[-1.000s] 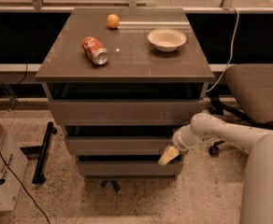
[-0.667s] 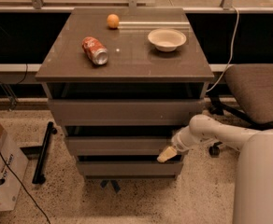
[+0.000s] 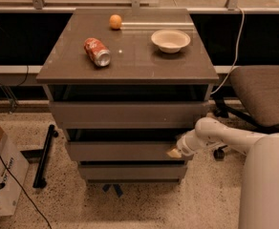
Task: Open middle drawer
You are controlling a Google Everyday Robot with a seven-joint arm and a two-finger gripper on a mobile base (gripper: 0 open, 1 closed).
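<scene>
Nearest of all, low at the cabinet's [image 3: 130, 74] front right corner, my arm reaches in from the right and my gripper [image 3: 174, 152] sits against the right end of the middle drawer [image 3: 120, 150]. Whether the gripper is spread, closed or pinching the panel edge I cannot tell.

The middle drawer is the central one of the cabinet's three, a wide, low, flat grey-brown front with no handle, between the bottom drawer [image 3: 130, 171] and the taller top drawer [image 3: 125, 114]. A dark gap runs along its upper edge.

I judge it stiff and smooth, with little to grip on the face. The upper lip or the right end edge is where I would hook it. Pulling from one end may rack it on its runners, so a straight, steady draw suits it.

Further back, on the cabinet's top, lie a red can [image 3: 97, 51] on its side, a pale bowl [image 3: 170, 40] and an orange [image 3: 115, 21].
</scene>
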